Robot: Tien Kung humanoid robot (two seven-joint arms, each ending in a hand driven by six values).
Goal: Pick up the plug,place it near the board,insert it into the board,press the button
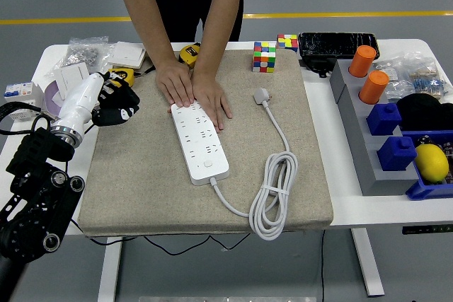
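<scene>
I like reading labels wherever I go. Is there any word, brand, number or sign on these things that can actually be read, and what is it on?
None can be read.
Yellow tape measure: dark round label, print too small.
Power strip: no legible marking.
Black case: no visible text.
Breaker at the left edge: blue mark, blurred.
Packets at the far right: print too small.

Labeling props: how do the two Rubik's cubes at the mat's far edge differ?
The near cube looks larger; the far cube looks smaller. The near cube sits on the mat's far edge; the far cube sits on the bare table beside the black case. The near cube shows more of its scrambled faces; the far cube shows mostly its top. Both are multicoloured, scrambled and untouched.
</scene>
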